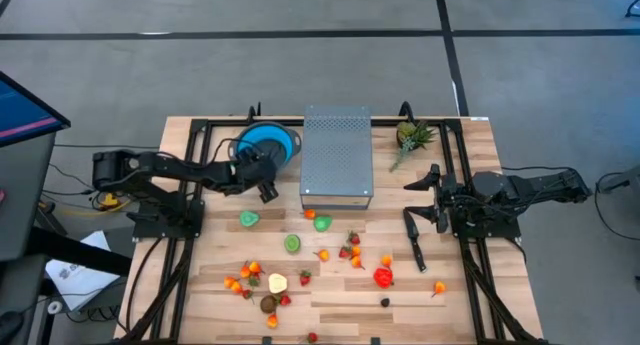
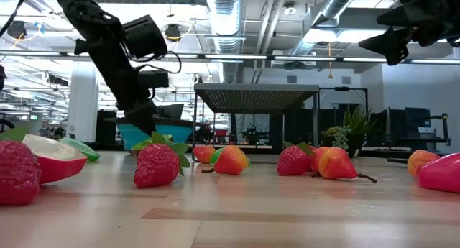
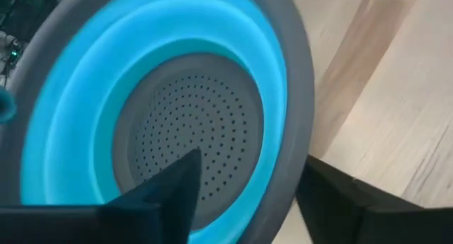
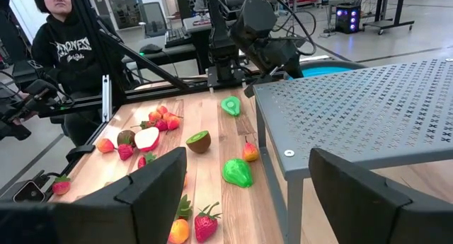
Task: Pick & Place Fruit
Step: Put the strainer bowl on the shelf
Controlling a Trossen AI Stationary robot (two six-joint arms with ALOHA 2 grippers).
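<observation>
Two hands empty, fingers apart — left hand (image 1: pixel 262 175) over bowl (image 1: pixel 272 140); fruit (image 1: pixel 249 219) lies nearer it — right hand (image 1: pixel 432 197) waits.

On the tabletop (image 1: pixel 470 185), a perforated metal stand (image 1: pixel 337 155) sits at the upper centre of the high view, with the bowl (image 1: pixel 270 143) just beside it to the left and a spiky plant piece (image 1: pixel 412 137) to its right. The fruit (image 1: pixel 292 243) lies scattered below the stand, across the lower middle of the frame. The left claw (image 1: pixel 262 177) hangs over the bowl's lower edge; the right claw (image 1: pixel 422 177) is at the right, well apart from the fruit.
</observation>
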